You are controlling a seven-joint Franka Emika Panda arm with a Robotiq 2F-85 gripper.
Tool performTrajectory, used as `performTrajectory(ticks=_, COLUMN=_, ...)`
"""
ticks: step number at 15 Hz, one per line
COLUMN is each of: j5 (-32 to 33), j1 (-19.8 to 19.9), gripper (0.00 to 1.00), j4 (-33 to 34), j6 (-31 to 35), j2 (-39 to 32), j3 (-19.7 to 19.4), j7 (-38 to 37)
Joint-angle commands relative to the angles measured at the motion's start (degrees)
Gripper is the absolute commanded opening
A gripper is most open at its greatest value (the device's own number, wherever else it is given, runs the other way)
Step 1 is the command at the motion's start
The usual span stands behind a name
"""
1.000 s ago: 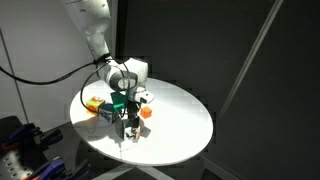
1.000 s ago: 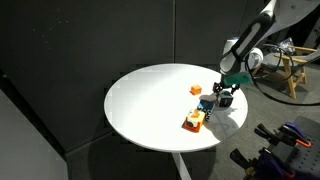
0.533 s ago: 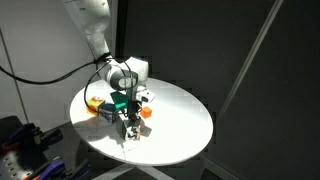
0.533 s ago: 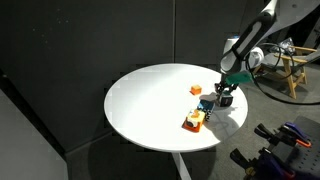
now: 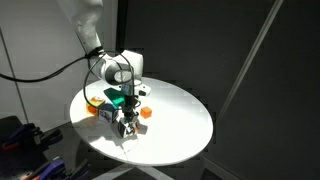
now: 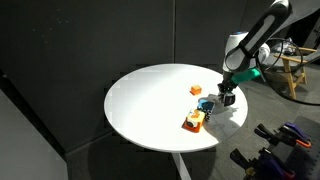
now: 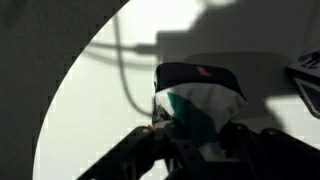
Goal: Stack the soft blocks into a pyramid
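In the wrist view a soft block point(image 7: 200, 100) patterned black, white and teal sits between my gripper's point(image 7: 200, 138) dark fingers point(image 7: 158, 152), and both press its sides. In both exterior views the gripper point(image 5: 127, 121) point(image 6: 226, 98) points down at the table, near the rim of the round white table point(image 5: 180, 130). An orange block point(image 5: 145, 112) point(image 6: 196, 89) lies beside it. A blue block point(image 6: 206, 103) lies close to the gripper. A yellow-and-orange block pair point(image 6: 194, 120) rests near the table edge.
The table top point(image 6: 150, 105) is round, and most of the blocks lie near one rim. Black curtains surround the table. A cable's shadow crosses the table in the wrist view. Equipment point(image 6: 285, 135) stands beyond the table edge.
The jaws have closed from wide open onto the black, white and teal block. The arm's wrist has shifted slightly above it.
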State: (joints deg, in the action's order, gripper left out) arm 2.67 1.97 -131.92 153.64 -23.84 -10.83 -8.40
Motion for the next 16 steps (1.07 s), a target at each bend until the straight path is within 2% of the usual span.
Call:
performTrajectory(ticks=1, j5=2.88, j1=0.10, gripper=0.09, j4=-4.93, j6=-1.00, j2=7.10, j3=0.84, j7=4.03)
performTrajectory(ticks=12, j5=3.27, j1=0.74, gripper=0.10, j4=-12.91, j6=-3.08, j2=19.47, j3=5.04, j7=15.88)
performTrajectory(ticks=14, j5=3.22, j1=0.56, gripper=0.13, j4=-14.21, j6=-3.12, j2=20.98, j3=5.58, j7=16.56)
performTrajectory(ticks=16, j5=2.95, j1=0.41, gripper=0.25, j4=-15.30, j6=-3.16, j2=22.28, j3=6.17, j7=17.21)
